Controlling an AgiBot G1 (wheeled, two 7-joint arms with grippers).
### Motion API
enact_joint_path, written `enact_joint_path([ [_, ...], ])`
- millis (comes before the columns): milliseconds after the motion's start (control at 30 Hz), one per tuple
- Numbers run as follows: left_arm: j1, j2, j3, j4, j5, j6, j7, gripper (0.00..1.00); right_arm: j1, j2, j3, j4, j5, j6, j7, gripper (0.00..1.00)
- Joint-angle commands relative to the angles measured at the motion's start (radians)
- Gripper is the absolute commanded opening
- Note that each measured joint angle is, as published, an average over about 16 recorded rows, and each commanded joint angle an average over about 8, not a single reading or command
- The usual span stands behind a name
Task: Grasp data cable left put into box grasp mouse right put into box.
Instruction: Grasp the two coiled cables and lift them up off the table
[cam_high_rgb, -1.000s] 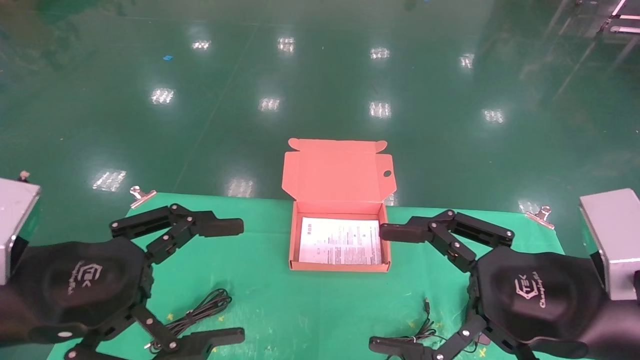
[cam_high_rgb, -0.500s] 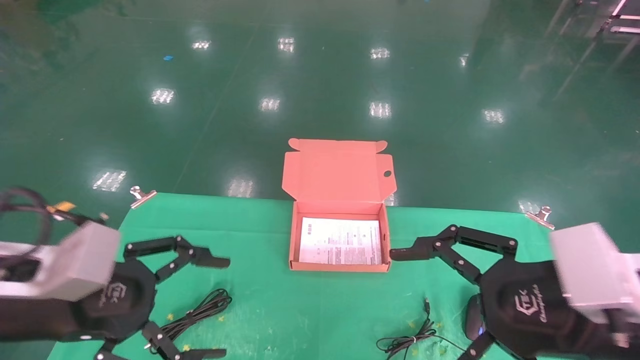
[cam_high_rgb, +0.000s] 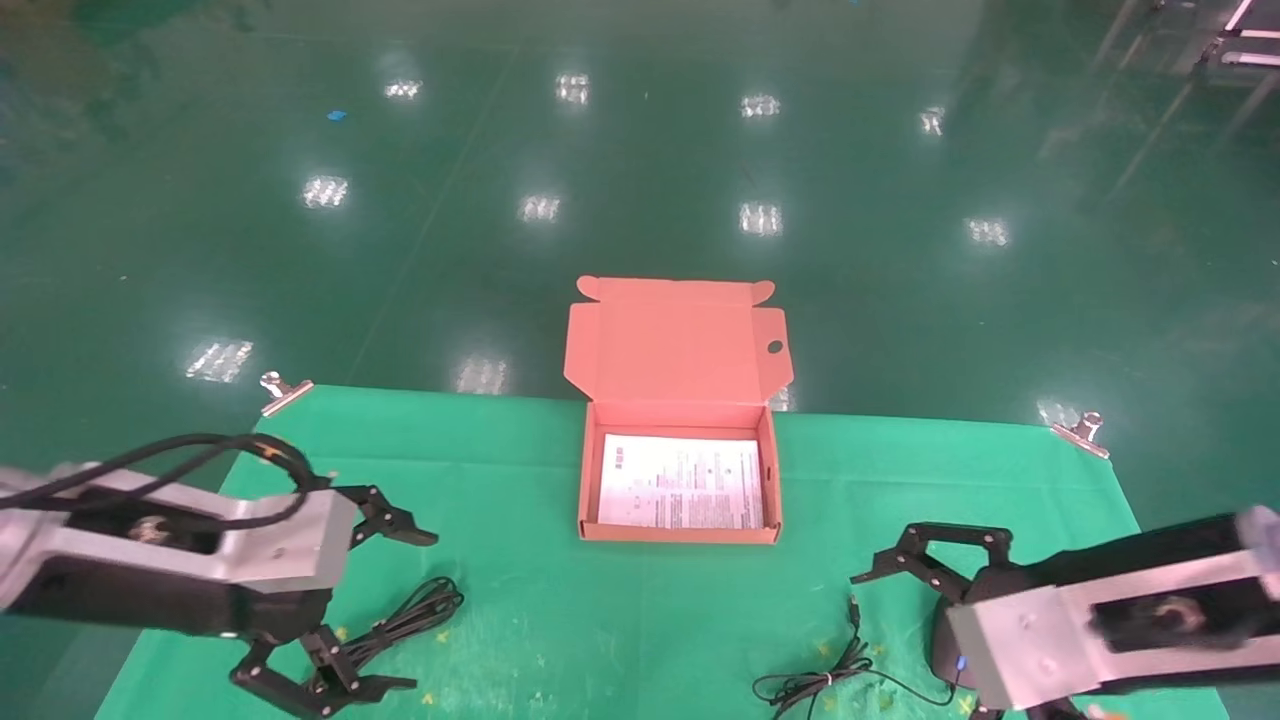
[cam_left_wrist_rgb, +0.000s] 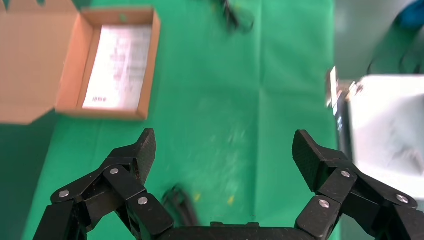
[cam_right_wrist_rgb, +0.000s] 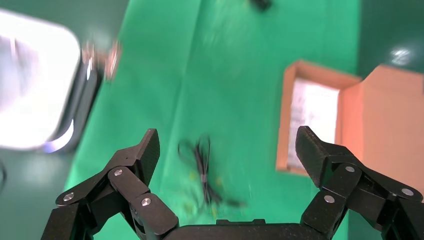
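Your right gripper (cam_high_rgb: 925, 575) hung spread wide, its arm hiding most of the mouse (cam_high_rgb: 940, 640); your left gripper (cam_high_rgb: 375, 610), also wide apart, straddled the data cable (cam_high_rgb: 405, 620). The box (cam_high_rgb: 680, 535) lay open mid-table (cam_high_rgb: 620, 620), green cloth clipped down, glossy green floor beyond.

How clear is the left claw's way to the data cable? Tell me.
Probably clear. The left claw is open on the near left of the green mat, and the data cable lies bare on the mat between its fingers, with nothing on top of it. The box stands well apart.
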Motion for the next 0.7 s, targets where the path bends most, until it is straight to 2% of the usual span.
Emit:
enact_joint_path([
  [33,-0.026,0.013,0.029,0.007,0.039,0.001,0.006,1.00,0.032,-0.008,-0.045,-0.001,-0.042,0.002,-0.020,1.00],
  [167,-0.052,0.048,0.081,0.042,0.147,-0.024,0.017,1.00,0.057,-0.049,-0.124,0.003,-0.177,0.031,-0.085,1.00],
  [300,-0.055,0.082,0.121,0.081,0.254,-0.068,0.011,1.00,0.043,-0.093,-0.177,0.005,-0.303,0.097,-0.146,1.00],
  [533,-0.030,0.138,0.179,0.151,0.422,-0.161,-0.056,1.00,-0.058,-0.137,-0.216,0.007,-0.436,0.267,-0.206,1.00],
  [700,0.000,0.178,0.203,0.199,0.502,-0.234,-0.117,1.00,-0.137,-0.156,-0.237,0.005,-0.515,0.383,-0.225,1.00],
])
